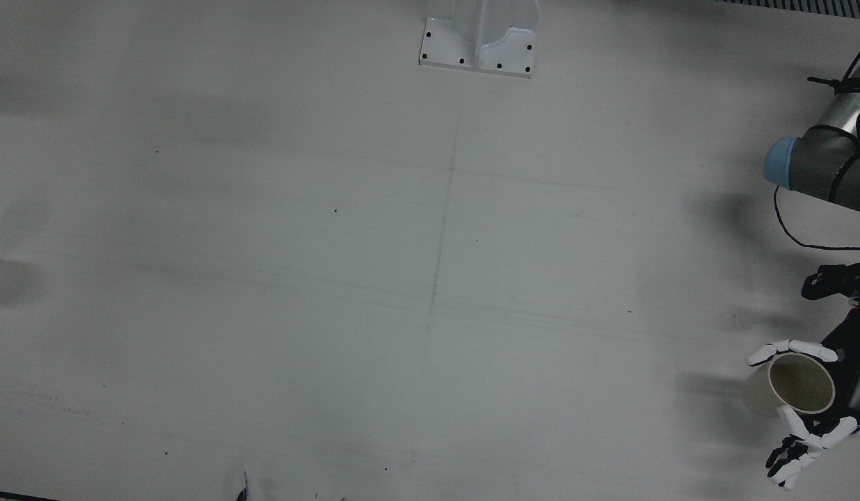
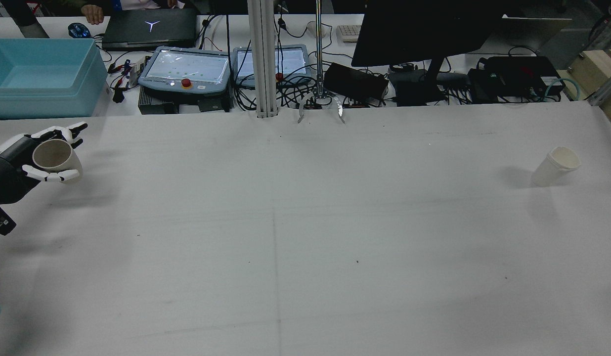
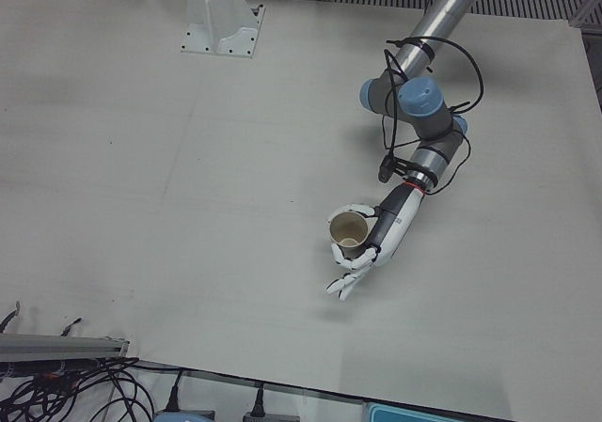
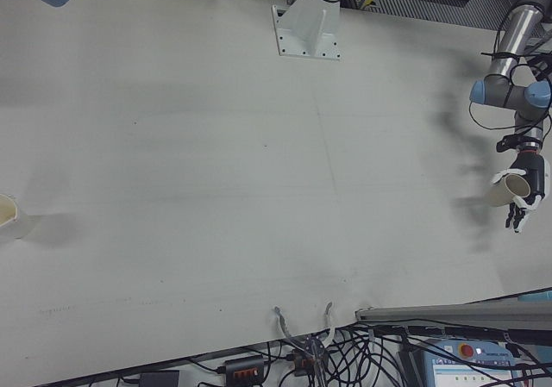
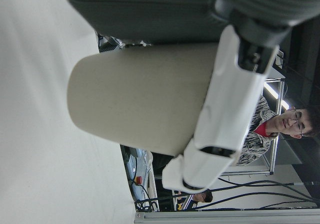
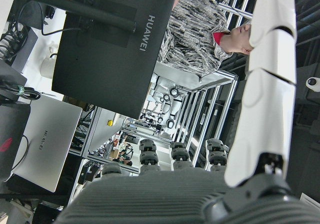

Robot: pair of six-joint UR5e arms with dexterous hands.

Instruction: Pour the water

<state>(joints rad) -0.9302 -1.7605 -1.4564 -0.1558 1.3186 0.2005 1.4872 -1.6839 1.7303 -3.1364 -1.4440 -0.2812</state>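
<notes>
White table: left hand wraps paper cup at 9 o'clock; second cup at 3, unpoured; right hand's grasp unclear.

One beige paper cup was upright with its mouth open upward, at the table's far left edge in the rear view. A second, paler paper cup stood on the table at the far right, upright, untouched.
</notes>
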